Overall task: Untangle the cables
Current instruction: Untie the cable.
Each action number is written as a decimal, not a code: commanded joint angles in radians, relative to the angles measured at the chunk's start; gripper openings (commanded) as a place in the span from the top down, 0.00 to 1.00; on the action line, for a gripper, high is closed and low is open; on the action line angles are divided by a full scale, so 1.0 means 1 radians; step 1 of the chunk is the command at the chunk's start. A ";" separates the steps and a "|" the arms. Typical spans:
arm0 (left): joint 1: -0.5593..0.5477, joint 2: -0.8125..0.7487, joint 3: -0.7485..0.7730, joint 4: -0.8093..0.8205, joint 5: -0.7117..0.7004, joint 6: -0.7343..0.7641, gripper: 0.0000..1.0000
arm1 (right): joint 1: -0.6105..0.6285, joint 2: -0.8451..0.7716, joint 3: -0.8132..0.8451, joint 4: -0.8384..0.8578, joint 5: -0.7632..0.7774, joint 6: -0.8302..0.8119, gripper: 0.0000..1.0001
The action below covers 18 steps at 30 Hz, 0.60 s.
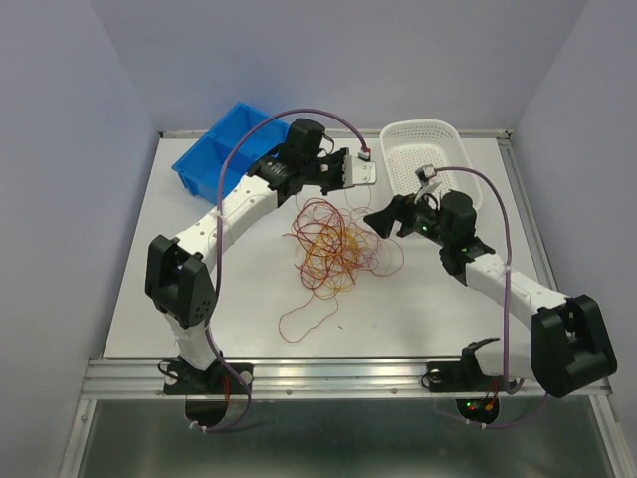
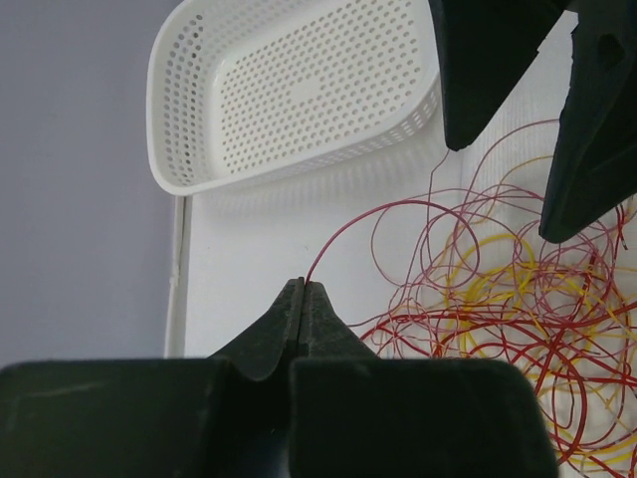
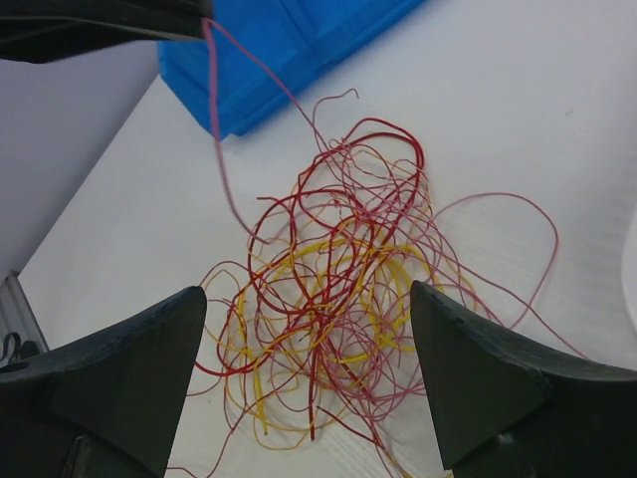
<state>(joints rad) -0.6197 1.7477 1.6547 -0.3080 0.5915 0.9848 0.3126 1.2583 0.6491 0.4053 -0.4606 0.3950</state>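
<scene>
The two arm bases are nearest, bolted to a metal rail at the near edge, with the left arm and the right arm reaching away from it. Past the rail lies the white surface.

The cables lie near the middle of the surface, between the two arms, in one loose heap. They are hair-thin dark red and yellow-orange strands in curly, overlapping loops. One red loop trails out of the heap toward the near edge.

The right jaws are spread wide and hold nothing. They stand at the heap's right edge, pointing into it. In the right wrist view the cables show between the two dark fingers.

A little farther back, the left jaws are pressed together, pinching a single red strand. In the left wrist view that strand rises from the closed tips and curves over into the cables. In the right wrist view it runs from the top-left corner down into the heap.

Farthest back, a blue two-compartment bin sits at the far left of the surface. A white perforated basket sits at the far right, and both are apart from the heap.
</scene>
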 commanded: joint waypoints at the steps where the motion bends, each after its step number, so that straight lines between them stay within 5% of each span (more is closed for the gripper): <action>1: 0.003 -0.020 -0.013 0.004 0.001 -0.026 1.00 | 0.046 -0.019 0.078 0.110 -0.053 -0.073 0.11; 4: 0.005 -0.031 -0.012 0.003 0.007 -0.032 1.00 | 0.074 -0.002 0.103 0.110 -0.047 -0.104 0.10; 10: 0.003 -0.062 -0.010 -0.016 0.024 -0.040 1.00 | 0.079 0.052 0.152 0.110 0.020 -0.125 0.26; 13: 0.002 -0.085 -0.013 -0.026 0.030 -0.040 1.00 | 0.080 0.065 0.179 0.136 0.007 -0.124 0.42; 18: 0.003 -0.125 -0.007 -0.028 0.031 -0.058 1.00 | 0.077 0.082 0.248 0.138 -0.015 -0.104 0.99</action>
<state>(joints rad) -0.6197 1.7161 1.6444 -0.3408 0.5945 0.9554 0.3874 1.3403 0.7883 0.4656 -0.4667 0.2932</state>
